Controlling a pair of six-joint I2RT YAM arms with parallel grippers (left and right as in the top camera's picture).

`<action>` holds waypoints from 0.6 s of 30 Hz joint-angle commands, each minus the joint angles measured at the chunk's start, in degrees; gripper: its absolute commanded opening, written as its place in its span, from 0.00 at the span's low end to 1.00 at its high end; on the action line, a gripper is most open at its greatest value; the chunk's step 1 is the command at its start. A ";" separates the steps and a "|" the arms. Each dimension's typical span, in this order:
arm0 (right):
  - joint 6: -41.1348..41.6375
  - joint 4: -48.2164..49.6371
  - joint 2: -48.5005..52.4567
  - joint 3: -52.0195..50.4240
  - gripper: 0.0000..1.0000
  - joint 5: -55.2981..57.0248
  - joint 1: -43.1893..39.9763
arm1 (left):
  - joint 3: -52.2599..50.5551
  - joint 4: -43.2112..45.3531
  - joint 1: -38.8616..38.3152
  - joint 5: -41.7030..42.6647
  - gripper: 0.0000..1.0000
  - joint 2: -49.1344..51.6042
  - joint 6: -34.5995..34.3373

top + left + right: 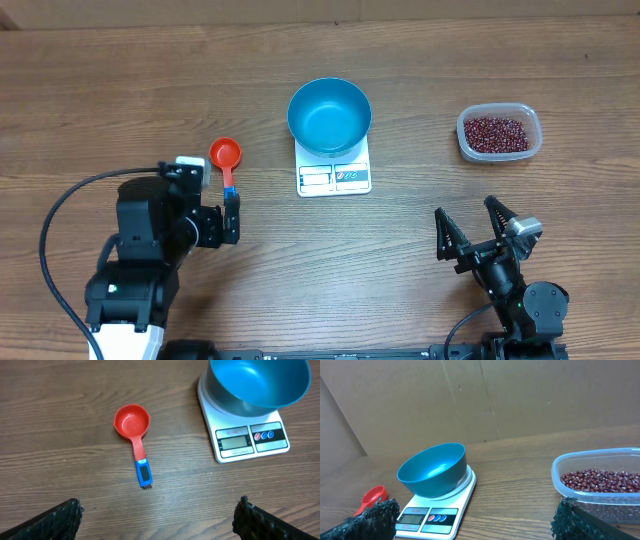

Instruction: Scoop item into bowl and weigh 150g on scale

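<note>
The blue bowl (pixel 329 115) stands empty on the white scale (pixel 335 177) at the table's centre back, and it shows as well in the left wrist view (pixel 260 382) and the right wrist view (pixel 432 472). The item, dark red beans (pixel 497 131), fills a clear plastic container (pixel 465 140) at the right; the right wrist view has the beans (pixel 602 481) close ahead. A red scoop (pixel 226 154) with a blue handle end lies left of the scale. My left gripper (pixel 222 207) is open just below the scoop's handle (pixel 144 472). My right gripper (pixel 464 210) is open and empty, near the front edge.
The scale's display and buttons (pixel 251 438) face the front of the table. A brown cardboard wall (pixel 480 395) runs behind the table. Bare wood lies between the scale and the bean container (pixel 600 462).
</note>
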 commanded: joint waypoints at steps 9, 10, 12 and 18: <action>0.37 0.15 0.02 -0.31 1.00 0.15 -0.13 | 3.80 -2.80 0.22 6.49 1.00 3.15 3.37; 0.37 0.15 0.02 -0.31 1.00 0.15 -0.13 | 3.80 -2.93 0.24 6.60 1.00 3.23 3.69; 0.37 0.15 0.02 -0.31 1.00 0.15 -0.13 | 3.80 -3.17 0.24 6.62 1.00 3.41 4.09; 0.37 0.15 0.02 -0.31 1.00 0.15 -0.13 | 3.80 -3.89 0.24 6.40 1.00 4.85 4.09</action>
